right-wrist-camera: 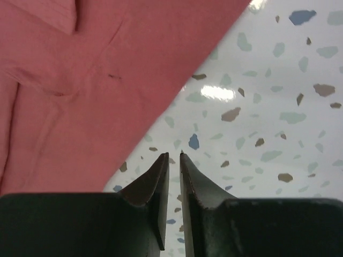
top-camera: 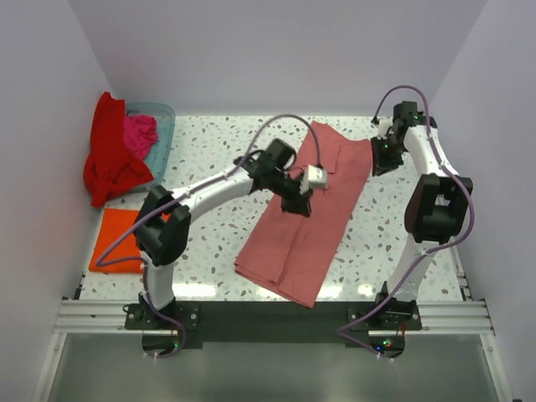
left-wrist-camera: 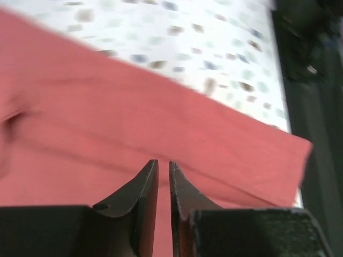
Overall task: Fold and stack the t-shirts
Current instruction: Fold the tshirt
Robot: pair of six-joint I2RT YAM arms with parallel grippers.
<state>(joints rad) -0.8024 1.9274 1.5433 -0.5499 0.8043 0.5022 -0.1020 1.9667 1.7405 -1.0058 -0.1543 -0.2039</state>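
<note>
A dusty rose-pink t-shirt (top-camera: 306, 218) lies folded lengthwise in a long strip across the middle of the table. My left gripper (top-camera: 299, 201) hovers over its middle, jaws nearly together with nothing between them; the cloth fills much of the left wrist view (left-wrist-camera: 134, 123). My right gripper (top-camera: 378, 163) is shut and empty over bare table just beside the shirt's far right edge (right-wrist-camera: 80, 80). A folded orange t-shirt (top-camera: 117, 239) lies at the left edge. A red t-shirt (top-camera: 109, 151) and a magenta one (top-camera: 141, 134) hang in and over the basket.
A pale blue plastic basket (top-camera: 161, 126) stands at the far left corner. The terrazzo table (top-camera: 209, 151) ends at a dark rail at the front (top-camera: 276, 318). White walls close in on three sides.
</note>
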